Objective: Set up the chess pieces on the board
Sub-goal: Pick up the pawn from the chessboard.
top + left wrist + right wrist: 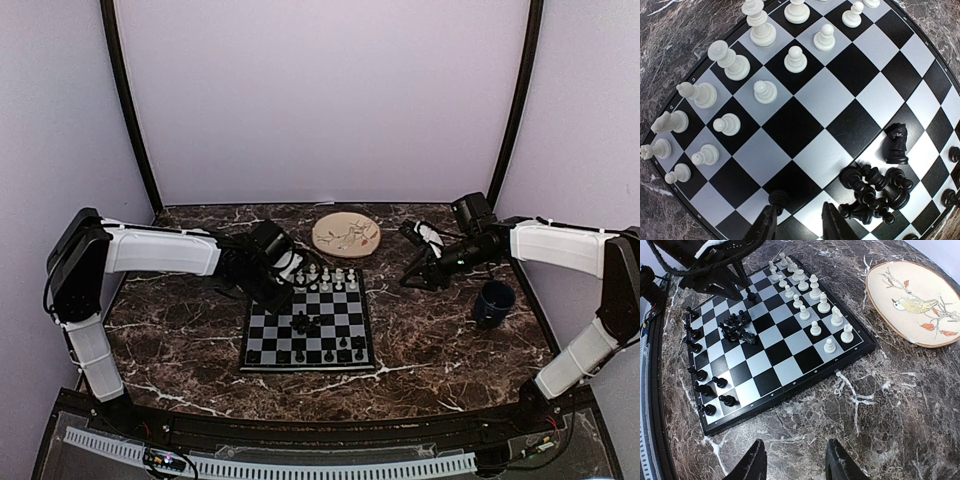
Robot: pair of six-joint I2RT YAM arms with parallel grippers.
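The board (350,325) lies mid-table. White chess pieces (325,278) stand in two rows along its far side. In the left wrist view they line the left edge (730,65). A heap of fallen black pieces (875,192) lies mid-board, with a black knight (896,144) on its side beside it. More black pieces (705,385) stand along the near edge. My left gripper (800,207) hangs low over the board, jaws apart. A black pawn (777,200) stands against its left fingertip, clear of the right one. My right gripper (796,442) is open over bare marble, right of the board (790,370).
A round beige plate (346,234) with a bird picture sits behind the board; it is also in the right wrist view (912,300). A dark blue mug (493,302) stands on the right, under the right arm. Pale walls close in the table.
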